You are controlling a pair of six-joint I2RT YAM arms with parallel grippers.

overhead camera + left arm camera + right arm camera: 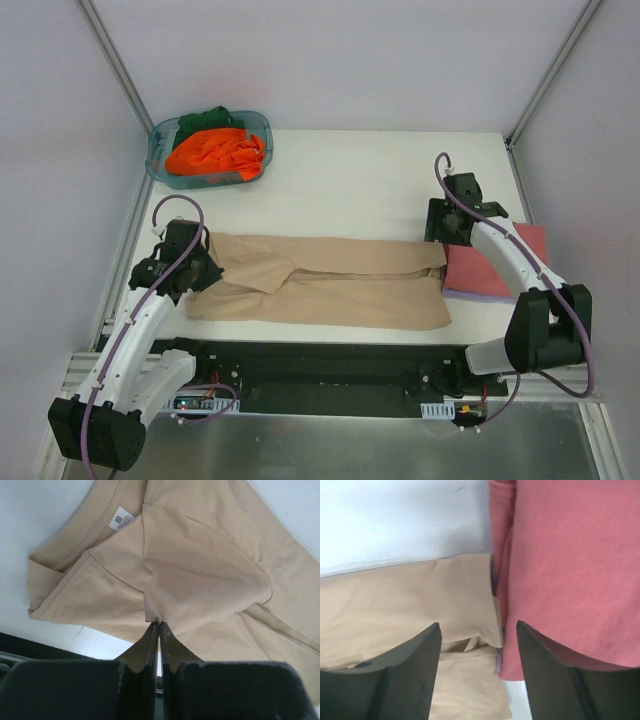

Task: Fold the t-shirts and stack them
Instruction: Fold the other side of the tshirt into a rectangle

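A tan-beige t-shirt (330,283) lies stretched lengthwise across the table's front, partly folded. My left gripper (193,262) is at its left end, shut on a stitched hem of the tan shirt (200,575), which it pinches at its fingertips (159,625). My right gripper (447,232) is open above the shirt's right end (410,605), next to a folded dusty red t-shirt (497,262), which also shows in the right wrist view (570,565). Bright orange (215,152) and dark green (207,120) shirts lie in the tub.
A teal see-through tub (258,125) stands at the back left. A hint of lavender cloth shows under the red shirt's near edge (478,293). Frame posts rise at the back corners. The black rail (330,365) runs along the table's front edge.
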